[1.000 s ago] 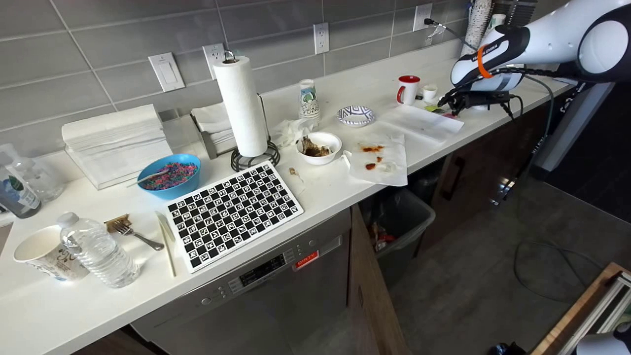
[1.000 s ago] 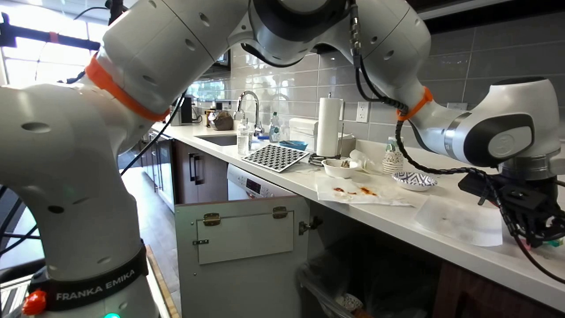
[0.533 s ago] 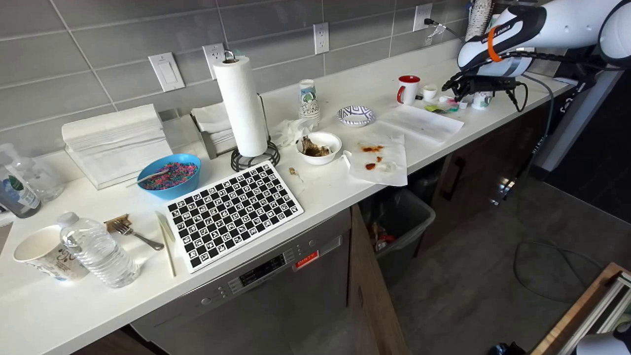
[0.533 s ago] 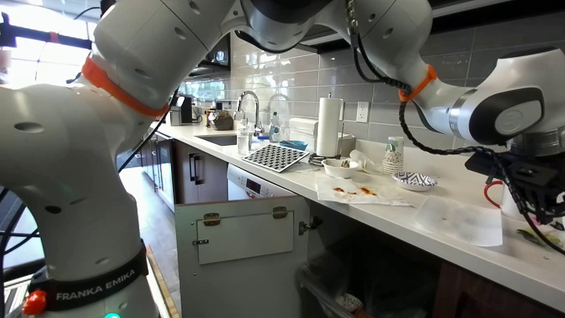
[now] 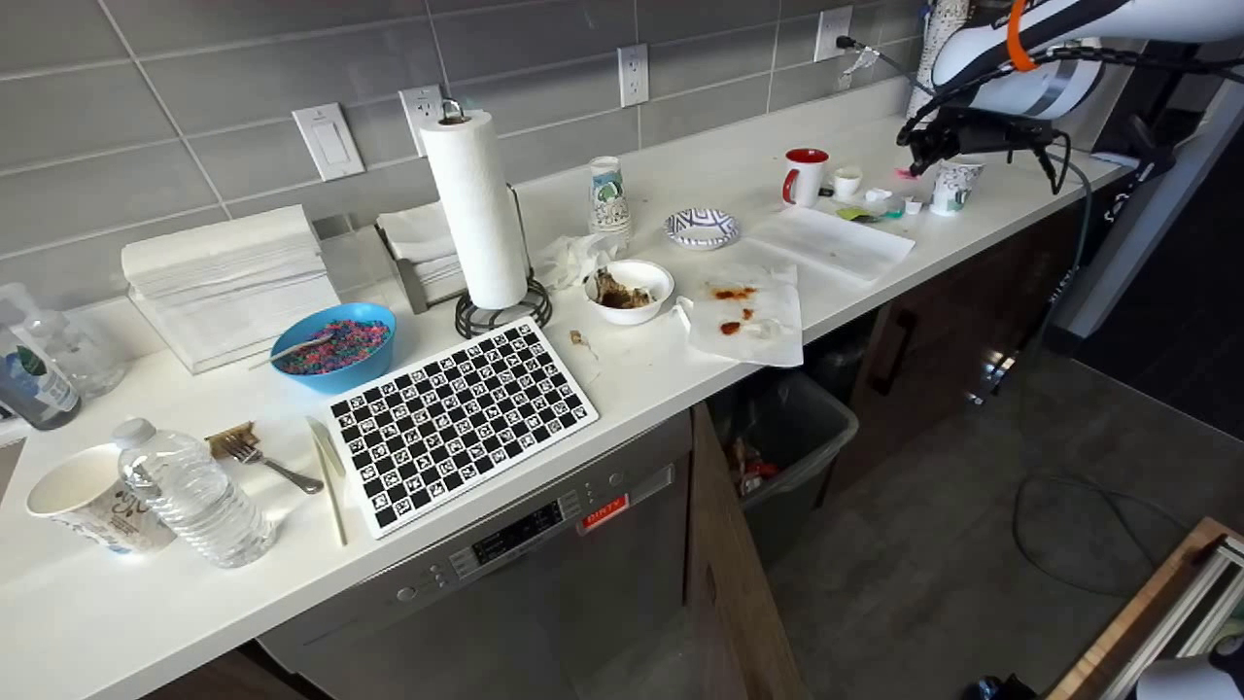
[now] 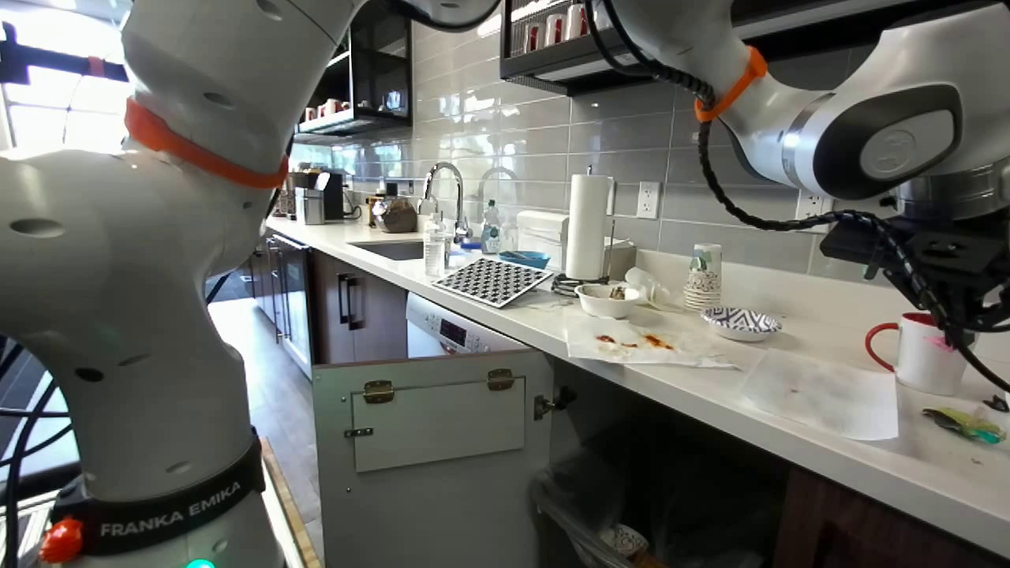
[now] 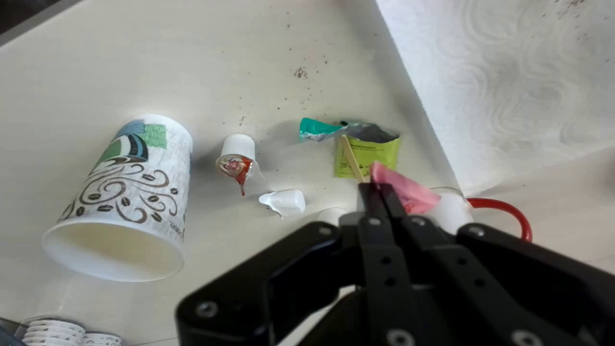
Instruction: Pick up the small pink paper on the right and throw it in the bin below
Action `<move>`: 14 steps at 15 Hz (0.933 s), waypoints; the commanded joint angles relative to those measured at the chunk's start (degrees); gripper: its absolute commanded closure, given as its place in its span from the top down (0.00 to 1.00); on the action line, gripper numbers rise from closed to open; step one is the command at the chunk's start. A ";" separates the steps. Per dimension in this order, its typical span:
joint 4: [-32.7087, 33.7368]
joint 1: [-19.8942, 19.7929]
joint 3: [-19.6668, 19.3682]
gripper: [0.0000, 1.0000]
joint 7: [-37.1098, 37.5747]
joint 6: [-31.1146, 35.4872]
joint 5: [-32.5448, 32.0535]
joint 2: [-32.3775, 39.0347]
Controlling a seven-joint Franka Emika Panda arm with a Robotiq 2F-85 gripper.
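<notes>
The small pink paper is pinched between the closed black fingertips of my gripper in the wrist view, with most of it sticking out to the right. In an exterior view, the pink paper hangs under the gripper above the counter. In an exterior view, the pink paper shows in front of a mug, with the gripper partly hidden by cables. The dark bin with a clear-looking liner stands far below the counter in the open cabinet. Its lined rim also shows in an exterior view.
A red-handled mug, a paper cup and a green wrapper lie near the gripper. A white tray-like sheet and stained paper lie towards the bin. The open cabinet door stands beside the bin.
My gripper has risen from the counter with the pink paper in it. The green wrapper, white cup and small containers on the counter are now uncovered.
</notes>
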 commanded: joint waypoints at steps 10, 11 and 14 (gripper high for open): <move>-28.47 1.09 0.26 0.01 -23.47 -1.87 15.03 -22.13; -30.06 1.92 -0.34 0.01 -24.71 -2.44 15.61 -23.31; -34.58 4.84 -2.33 0.01 -27.70 -4.90 16.50 -26.51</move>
